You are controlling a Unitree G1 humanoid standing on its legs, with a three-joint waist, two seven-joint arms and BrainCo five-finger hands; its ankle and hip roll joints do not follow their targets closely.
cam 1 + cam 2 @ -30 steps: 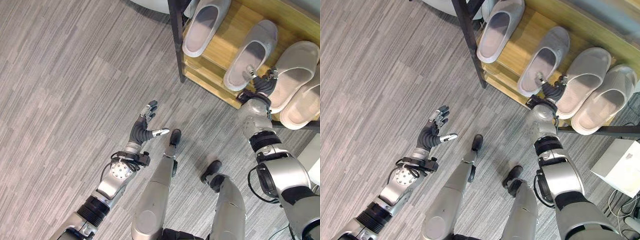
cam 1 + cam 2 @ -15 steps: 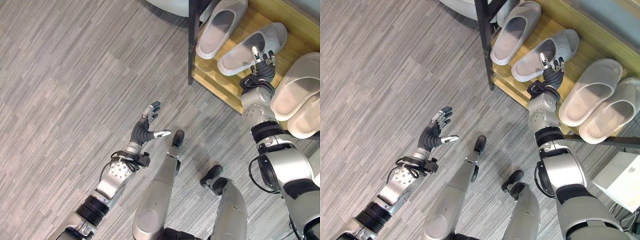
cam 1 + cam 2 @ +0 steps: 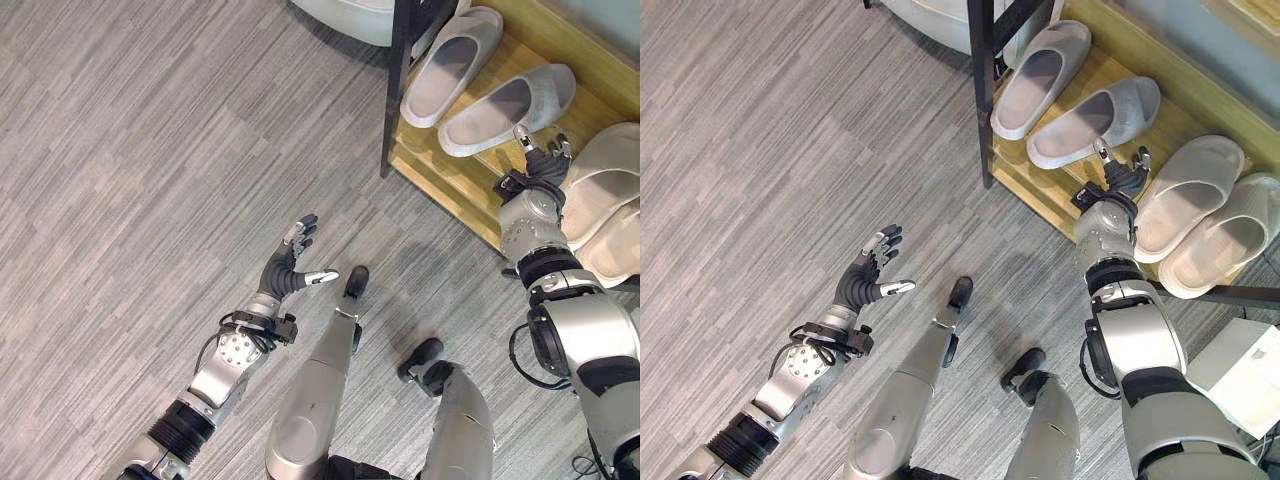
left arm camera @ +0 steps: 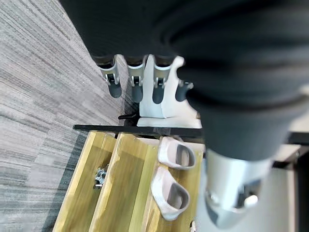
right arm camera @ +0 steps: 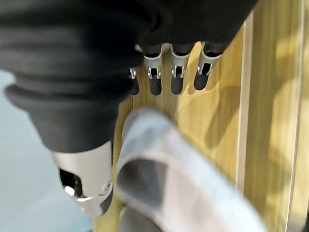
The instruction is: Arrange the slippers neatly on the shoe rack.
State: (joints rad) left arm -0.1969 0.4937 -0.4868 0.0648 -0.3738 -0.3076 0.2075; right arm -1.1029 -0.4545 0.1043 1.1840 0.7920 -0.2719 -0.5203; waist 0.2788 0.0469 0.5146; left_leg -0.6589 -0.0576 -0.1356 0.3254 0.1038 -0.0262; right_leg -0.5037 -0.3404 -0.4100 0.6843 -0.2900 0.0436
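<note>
Left eye view | four slippers on shoe rack (image 3: pixel 470 185) shelf; grey slipper (image 3: pixel 505 98) angled beside its mate (image 3: pixel 450 66) near the rack's left post, likely nudged there | right hand (image 3: pixel 540 165) fingers straight, empty, has drawn back off it | left hand (image 3: pixel 285 268) spread, idle over floor.

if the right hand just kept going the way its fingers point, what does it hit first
Probably bare wood: the right hand, fingers straight, points across the shoe rack between the grey slipper and the nearer beige slipper. Depth is unclear; it might brush the grey one.
</note>
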